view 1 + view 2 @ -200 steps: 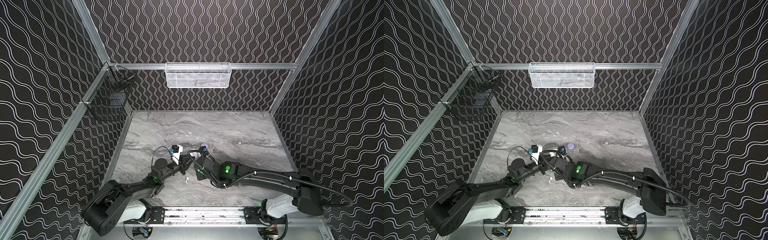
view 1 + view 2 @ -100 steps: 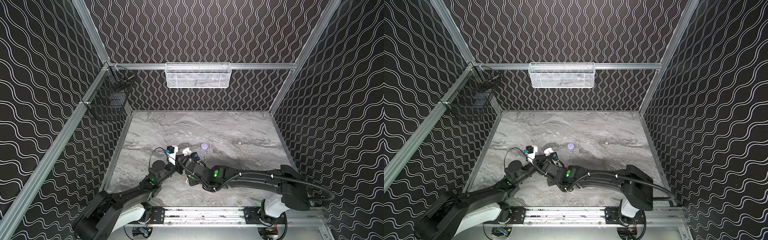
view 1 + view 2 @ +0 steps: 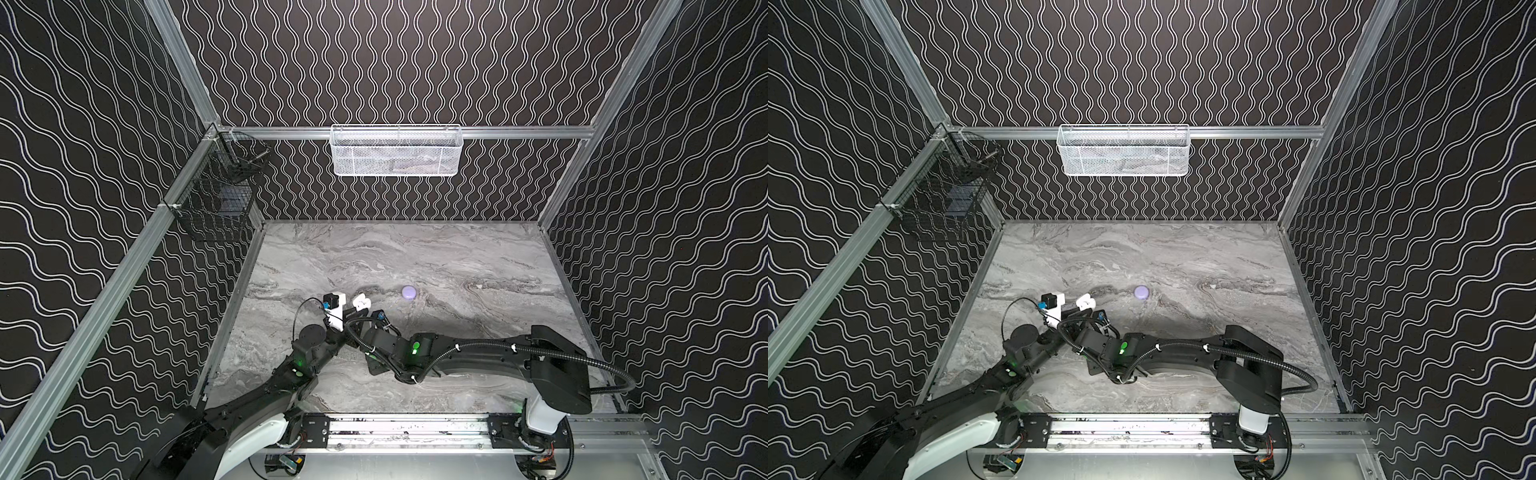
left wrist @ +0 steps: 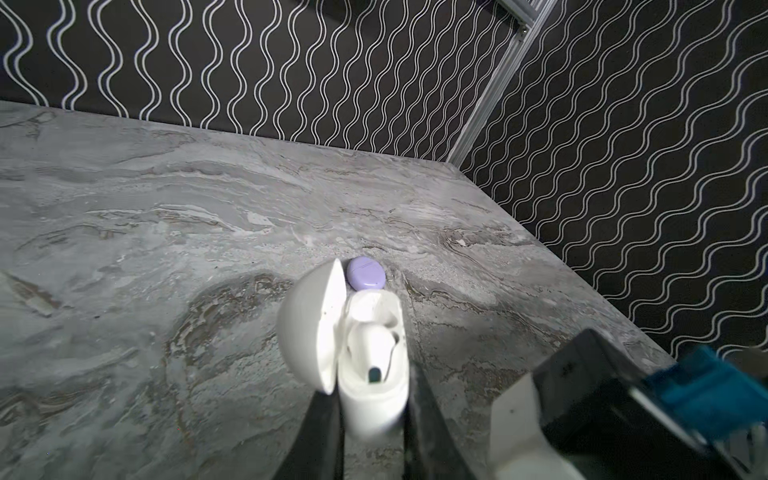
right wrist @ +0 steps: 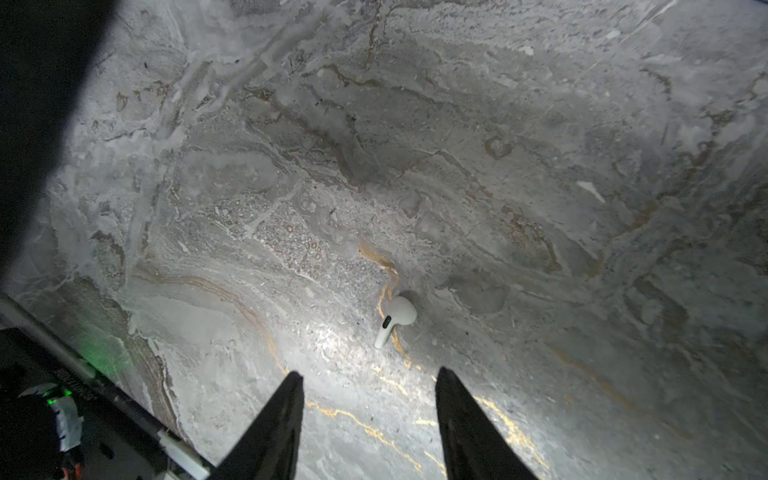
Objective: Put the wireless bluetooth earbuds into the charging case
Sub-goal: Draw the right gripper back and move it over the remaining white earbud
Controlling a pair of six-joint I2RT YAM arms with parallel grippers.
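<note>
A grey marbled surface (image 3: 457,257), walled on three sides, lies open toward the front. The left fingers (image 4: 324,432) pinch an open white charging case (image 4: 311,328) holding one white earbud (image 4: 374,345), a shut lavender case (image 3: 408,292) nearby. The right fingers (image 5: 274,424) hang spread over a loose white earbud (image 5: 397,318).

**Even Light Above, Hard Pool at the Wrist**

Both top views are sharp and evenly lit, with soft shadows on the marble tabletop (image 3: 457,257). The left wrist view is dimmer; the white case (image 4: 372,399) glares and blurs at its near end. In the right wrist view a bright pool surrounds a white earbud (image 5: 397,313), and the edges fall dark.
</note>
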